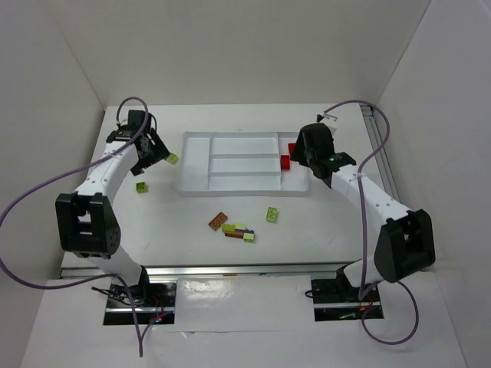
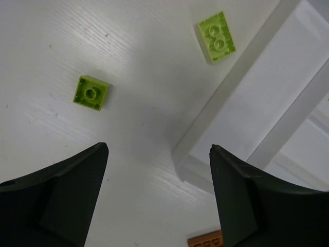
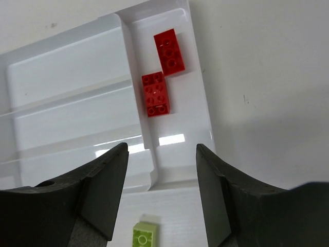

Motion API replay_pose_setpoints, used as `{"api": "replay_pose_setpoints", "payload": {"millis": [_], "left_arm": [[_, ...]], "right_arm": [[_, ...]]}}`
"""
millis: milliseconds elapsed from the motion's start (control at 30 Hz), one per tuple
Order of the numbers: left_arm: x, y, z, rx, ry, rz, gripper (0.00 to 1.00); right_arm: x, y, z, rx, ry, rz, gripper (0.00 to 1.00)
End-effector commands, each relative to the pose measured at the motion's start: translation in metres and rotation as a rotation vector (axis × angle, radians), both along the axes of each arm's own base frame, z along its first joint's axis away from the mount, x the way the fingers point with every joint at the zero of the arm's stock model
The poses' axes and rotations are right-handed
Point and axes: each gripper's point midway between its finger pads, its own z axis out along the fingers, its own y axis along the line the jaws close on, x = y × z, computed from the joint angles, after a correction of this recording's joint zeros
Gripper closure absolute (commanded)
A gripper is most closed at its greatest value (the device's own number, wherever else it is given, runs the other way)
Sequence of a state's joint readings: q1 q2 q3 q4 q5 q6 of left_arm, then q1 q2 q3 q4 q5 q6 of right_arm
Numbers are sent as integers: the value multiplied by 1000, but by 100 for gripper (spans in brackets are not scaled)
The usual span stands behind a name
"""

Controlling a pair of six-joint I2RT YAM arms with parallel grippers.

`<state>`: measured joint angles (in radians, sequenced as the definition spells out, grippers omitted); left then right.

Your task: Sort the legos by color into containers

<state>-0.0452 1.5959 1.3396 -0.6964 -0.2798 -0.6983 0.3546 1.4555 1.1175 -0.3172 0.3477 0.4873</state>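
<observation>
Red legos [image 3: 156,93], perhaps touching, lie in the tray [image 3: 67,67]

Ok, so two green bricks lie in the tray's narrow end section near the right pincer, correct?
Not green. The right wrist view shows the two bricks are red; they do lie in the tray's narrow end section near the right pincer.

Left arm [image 1: 103,172], right arm [image 1: 374,198]: white links, boxy black joint housings [image 1: 86,224]. Lilac cable [image 1: 31,195] loops along each. Left tool [image 2: 159,152], right tool [image 3: 162,149]: matte black, wedge-shaped fingers [image 2: 72,190]. Green light [image 1: 332,159] on right wrist.
</observation>
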Motion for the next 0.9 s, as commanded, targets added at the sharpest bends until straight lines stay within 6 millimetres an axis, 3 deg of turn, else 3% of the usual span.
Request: {"api": "replay_pose_setpoints", "payload": {"millis": [0,67,100,133,167,200,333,700,867], "left_arm": [[31,-2,4,-67,-44,32,11],[48,1,-12,-71,-18,51,11],[64,0,-3,-79,-51,61,12],[71,0,-6,-85,-42,70,12],[77,0,-27,-82,15,73,12],[92,-3,-19,-100,-11,77,12],[117,-5,-38,-128,19,139,11],[127,3,-97,-131,118,242,11],[126,1,-112,-144,146,256,13]], "right_arm": [[-16,13,6,56,-23,30,38],[-28,14,-2,53,-1,46,34],[-34,12,0,53,-1,46,31],[-42,13,-7,45,19,56,29],[-45,11,-4,49,10,56,26],[-52,8,-10,40,34,56,24],[-67,-1,-23,14,58,51,15],[-76,-2,-39,12,102,54,12],[-76,0,-53,5,147,63,12]]}}
